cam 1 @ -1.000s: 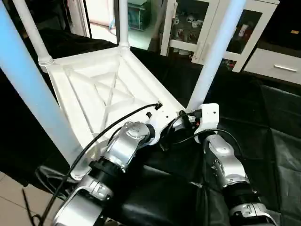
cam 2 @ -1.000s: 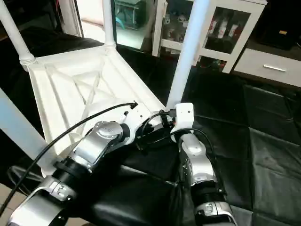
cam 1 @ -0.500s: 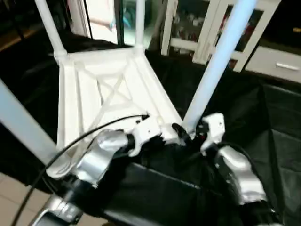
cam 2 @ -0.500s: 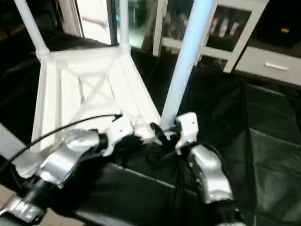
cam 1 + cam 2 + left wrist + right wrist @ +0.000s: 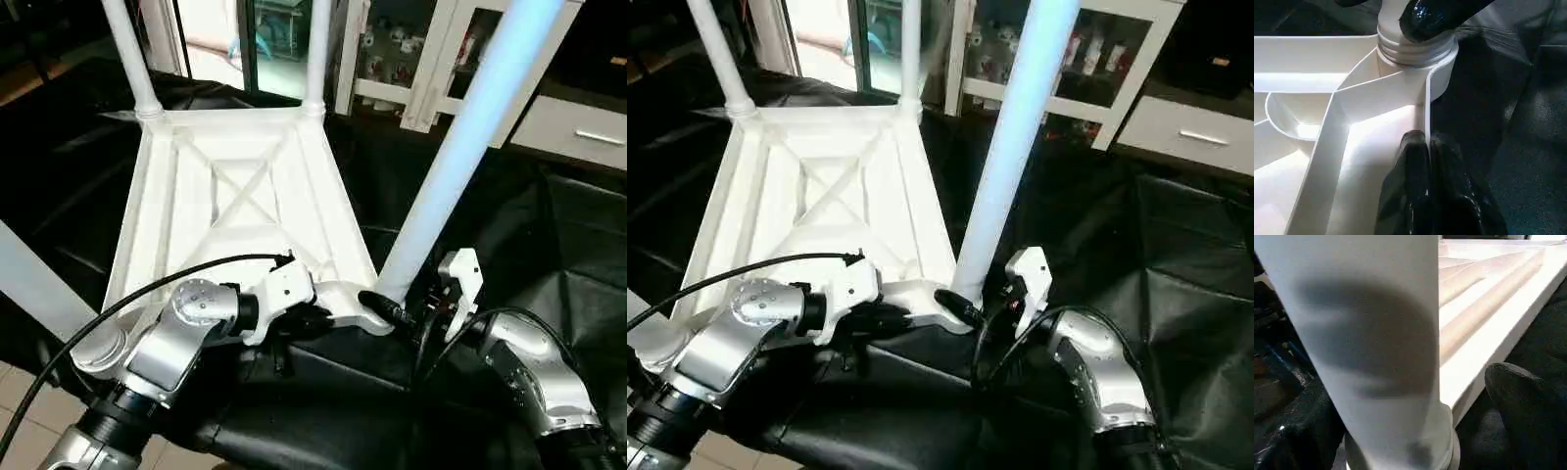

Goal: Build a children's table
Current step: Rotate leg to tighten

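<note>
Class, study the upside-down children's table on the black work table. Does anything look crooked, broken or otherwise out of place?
Nothing stands out. The white top lies underside up on the black sheet, ribs intact, and all four legs stand seated in their corner sockets. The left gripper is shut on the top's rim beside the near socket.

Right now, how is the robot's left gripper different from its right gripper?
The left gripper is shut, its black fingers pinching the thin rim of the white table top; the right gripper stands open and holds nothing. The left gripper sits on the top's edge, while the right gripper's fingers straddle the base of the near leg, one finger in front of its socket. Both have black fingers and work at the same near corner.
</note>
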